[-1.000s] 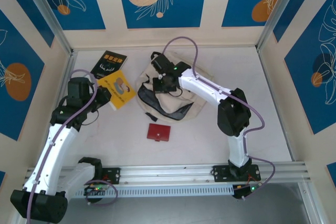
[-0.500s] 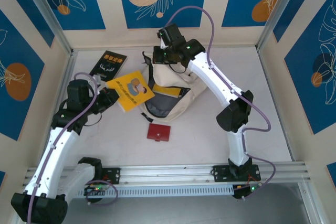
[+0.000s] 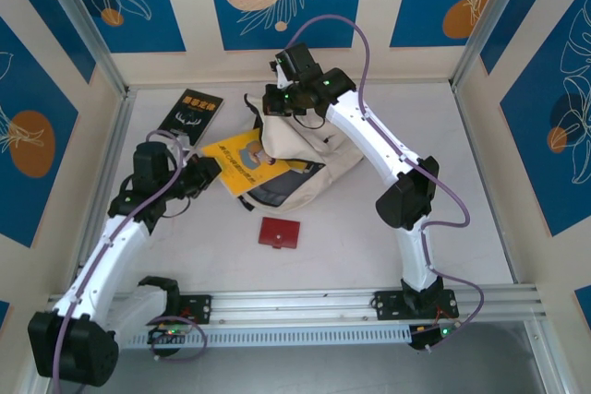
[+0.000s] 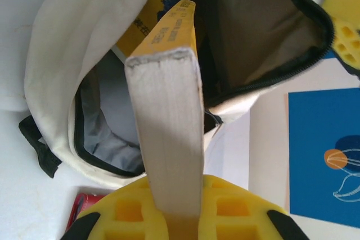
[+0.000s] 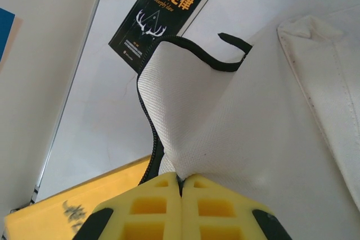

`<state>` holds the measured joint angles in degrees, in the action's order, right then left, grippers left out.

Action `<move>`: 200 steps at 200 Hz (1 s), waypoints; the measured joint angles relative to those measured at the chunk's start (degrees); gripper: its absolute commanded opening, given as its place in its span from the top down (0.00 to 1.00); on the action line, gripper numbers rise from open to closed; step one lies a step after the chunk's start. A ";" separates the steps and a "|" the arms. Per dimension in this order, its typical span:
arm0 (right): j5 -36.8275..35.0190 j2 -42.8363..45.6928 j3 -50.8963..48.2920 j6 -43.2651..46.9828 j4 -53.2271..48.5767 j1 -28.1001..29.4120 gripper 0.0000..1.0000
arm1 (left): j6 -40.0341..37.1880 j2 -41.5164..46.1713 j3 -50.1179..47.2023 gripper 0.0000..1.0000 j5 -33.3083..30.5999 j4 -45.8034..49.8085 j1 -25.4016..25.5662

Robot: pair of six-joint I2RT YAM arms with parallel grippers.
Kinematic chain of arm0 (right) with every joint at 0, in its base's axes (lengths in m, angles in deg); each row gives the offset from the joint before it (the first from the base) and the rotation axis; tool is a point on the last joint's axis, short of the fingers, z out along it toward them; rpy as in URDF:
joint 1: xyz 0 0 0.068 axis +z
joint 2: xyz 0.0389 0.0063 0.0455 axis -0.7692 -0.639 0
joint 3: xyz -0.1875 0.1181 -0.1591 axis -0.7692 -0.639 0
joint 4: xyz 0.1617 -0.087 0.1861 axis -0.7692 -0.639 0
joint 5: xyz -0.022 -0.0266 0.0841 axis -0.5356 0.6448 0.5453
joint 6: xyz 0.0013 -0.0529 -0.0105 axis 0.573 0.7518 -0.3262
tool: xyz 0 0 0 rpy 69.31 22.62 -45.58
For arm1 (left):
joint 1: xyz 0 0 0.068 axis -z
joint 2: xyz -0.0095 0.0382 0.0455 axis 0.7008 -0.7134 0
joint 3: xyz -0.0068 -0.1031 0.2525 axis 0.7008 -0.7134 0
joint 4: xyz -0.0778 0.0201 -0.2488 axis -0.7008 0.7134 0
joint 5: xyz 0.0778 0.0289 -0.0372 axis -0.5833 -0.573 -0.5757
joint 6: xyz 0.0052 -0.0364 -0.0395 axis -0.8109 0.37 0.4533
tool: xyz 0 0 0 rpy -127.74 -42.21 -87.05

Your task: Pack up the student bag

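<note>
Blue-and-cream leaf-printed panels wall in a matte white table (image 3: 462, 228). The student bag (image 3: 314, 159), a cream soft-fabric backpack with black zipper trim and grey lining, slumps just toward twelve o'clock of the table's middle. It looks limp and light, folding wherever it is unsupported, so the rim beside the zipper is the sensible hold. The right gripper (image 5: 181, 186) is clamped on exactly that flap, holding the mouth up. At the bag's nine o'clock, the left gripper (image 4: 174, 209) is closed on a stiff yellow paperback book (image 4: 169, 111), whose far end appears to sit inside the opening. A glossy black paperback (image 3: 191, 110) lies at ten o'clock and a flat red wallet-like case (image 3: 279, 233) at six.
</note>
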<state>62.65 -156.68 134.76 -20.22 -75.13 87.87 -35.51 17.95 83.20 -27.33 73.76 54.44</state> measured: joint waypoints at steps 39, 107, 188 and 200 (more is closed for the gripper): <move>1.70 0.02 -0.02 -0.33 0.04 -0.39 1.00 | 3.80 -7.85 -0.96 1.00 -4.70 -9.01 4.90; 3.02 1.01 -2.93 -1.36 1.68 -0.55 1.00 | 10.05 -19.98 -0.96 1.00 -12.31 -22.38 9.94; 3.43 3.91 -6.40 -1.99 3.54 -2.01 1.00 | 11.58 -19.12 0.57 1.00 -19.30 -23.19 12.83; 3.48 4.26 -6.82 -2.01 3.89 -2.23 1.00 | 11.41 -16.48 0.57 1.00 -19.65 -22.38 12.83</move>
<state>66.13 -152.42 127.94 -22.23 -71.24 85.64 -24.10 1.47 83.77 -46.98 51.38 67.27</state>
